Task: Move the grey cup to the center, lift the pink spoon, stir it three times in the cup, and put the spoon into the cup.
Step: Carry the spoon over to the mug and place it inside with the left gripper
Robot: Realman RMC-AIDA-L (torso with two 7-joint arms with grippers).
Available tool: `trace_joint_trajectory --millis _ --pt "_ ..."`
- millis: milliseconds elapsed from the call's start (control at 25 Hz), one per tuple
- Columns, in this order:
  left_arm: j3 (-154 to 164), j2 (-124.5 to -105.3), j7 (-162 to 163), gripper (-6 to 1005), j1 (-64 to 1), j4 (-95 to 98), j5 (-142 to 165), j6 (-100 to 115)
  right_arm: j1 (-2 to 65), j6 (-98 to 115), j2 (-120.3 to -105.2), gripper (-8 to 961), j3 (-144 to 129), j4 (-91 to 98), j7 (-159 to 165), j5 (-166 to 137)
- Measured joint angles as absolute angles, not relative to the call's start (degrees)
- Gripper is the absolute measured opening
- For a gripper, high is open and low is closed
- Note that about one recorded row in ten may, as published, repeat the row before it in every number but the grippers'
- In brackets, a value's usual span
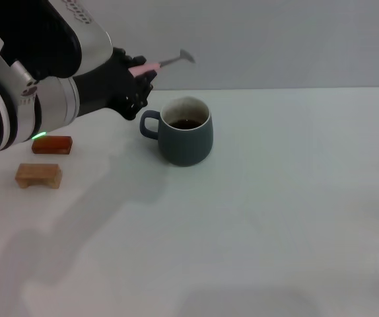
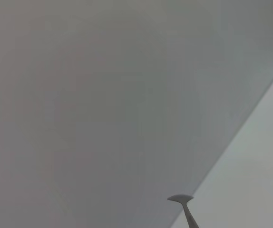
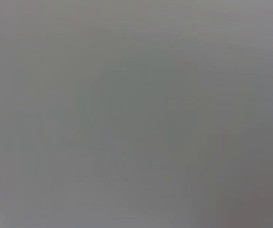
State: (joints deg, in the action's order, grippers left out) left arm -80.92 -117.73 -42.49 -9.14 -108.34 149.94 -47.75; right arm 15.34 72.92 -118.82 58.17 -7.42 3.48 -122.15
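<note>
pale worktop (image 1: pixel 275 218) under a grey wall: the grey cup (image 1: pixel 185 131) stands left of centre, dark liquid inside. above it, upper left, the left claw (image 1: pixel 140 76) pinches the pink spoon (image 1: pixel 166 63) by its handle, bowl forward, likely poised for stirring. right claw unseen.

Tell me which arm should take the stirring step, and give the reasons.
Left. The left gripper already holds the pink spoon in the air beside the grey cup. The right arm is not in view.
</note>
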Motion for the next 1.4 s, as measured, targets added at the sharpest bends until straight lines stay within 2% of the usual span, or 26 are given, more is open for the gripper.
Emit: trace_joint_trajectory --millis 560,1400 --pt "-82.63 -117.95 -44.03 194 -17.7 -97.89 149.73 -54.67 14.87 72.96 -118.84 -2 58.63 -6.93 3.52 -122.16" --pt "-85.17 -117.95 -44.1 197 -23.46 -88.87 150.12 -54.53 14.83 72.84 -118.62 -2 58.71 -6.94 3.51 -122.16"
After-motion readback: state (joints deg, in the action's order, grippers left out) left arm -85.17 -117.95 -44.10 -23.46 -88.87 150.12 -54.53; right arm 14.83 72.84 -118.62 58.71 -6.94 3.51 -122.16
